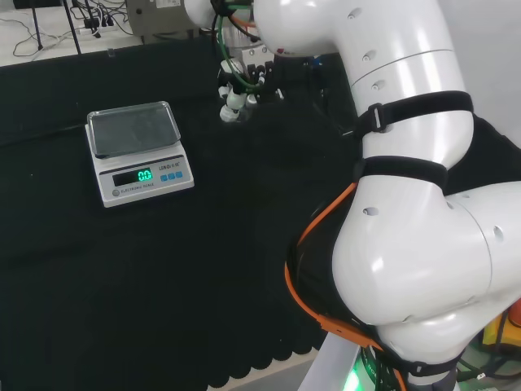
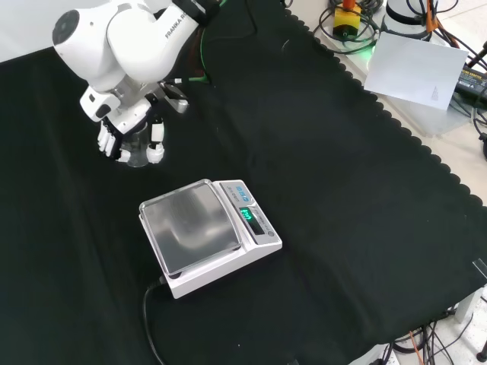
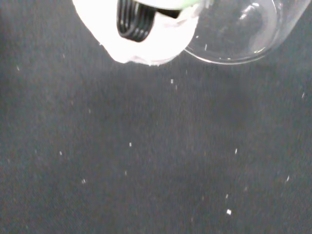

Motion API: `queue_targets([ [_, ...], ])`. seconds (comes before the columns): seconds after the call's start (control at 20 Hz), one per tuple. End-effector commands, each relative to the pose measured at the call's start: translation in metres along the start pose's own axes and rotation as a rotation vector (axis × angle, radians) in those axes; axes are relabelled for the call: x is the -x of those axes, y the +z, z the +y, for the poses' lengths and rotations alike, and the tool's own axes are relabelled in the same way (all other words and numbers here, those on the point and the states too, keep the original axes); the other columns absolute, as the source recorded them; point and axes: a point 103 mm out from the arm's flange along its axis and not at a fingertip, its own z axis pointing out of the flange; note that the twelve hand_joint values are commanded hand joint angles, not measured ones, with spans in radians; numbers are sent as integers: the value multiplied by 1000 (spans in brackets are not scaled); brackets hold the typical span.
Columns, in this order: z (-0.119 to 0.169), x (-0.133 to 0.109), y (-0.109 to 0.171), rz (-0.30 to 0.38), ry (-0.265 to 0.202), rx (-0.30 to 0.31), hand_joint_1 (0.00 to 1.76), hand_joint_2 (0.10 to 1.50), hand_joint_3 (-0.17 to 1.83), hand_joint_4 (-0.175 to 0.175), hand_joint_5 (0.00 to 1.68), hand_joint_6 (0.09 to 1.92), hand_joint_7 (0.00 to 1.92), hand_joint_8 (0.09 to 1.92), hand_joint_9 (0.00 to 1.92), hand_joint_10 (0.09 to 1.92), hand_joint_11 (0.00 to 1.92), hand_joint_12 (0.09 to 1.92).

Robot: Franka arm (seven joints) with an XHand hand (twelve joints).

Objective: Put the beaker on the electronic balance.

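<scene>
Beside the white electronic balance | hand curled round clear glass beaker | grasp step | next: lift onto steel pan

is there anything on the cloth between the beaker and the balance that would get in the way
Nothing visible does. In the front view the hand is curled round the clear beaker, and bare black cloth lies between it and the electronic balance. The balance's pan carries nothing.

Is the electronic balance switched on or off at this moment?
On. The electronic balance shows lit green digits on its display in the head view and front view; its pan is empty.
</scene>
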Motion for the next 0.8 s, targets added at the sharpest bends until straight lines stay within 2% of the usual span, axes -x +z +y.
queue_targets([
  [0.05, -9, -4, -32, -27, -13, 32, 1326, 1256, 24, -175, 639, 1514, 515, 1565, 799, 1456, 808, 1176],
  [0.45, -19, -21, -63, -56, -55, 70, 1325, 1259, 19, -175, 640, 1514, 521, 1563, 813, 1450, 806, 1185],
  [0.8, -17, -65, -84, -76, -144, 90, 1325, 1260, 15, -175, 642, 1511, 524, 1560, 814, 1447, 804, 1189],
])
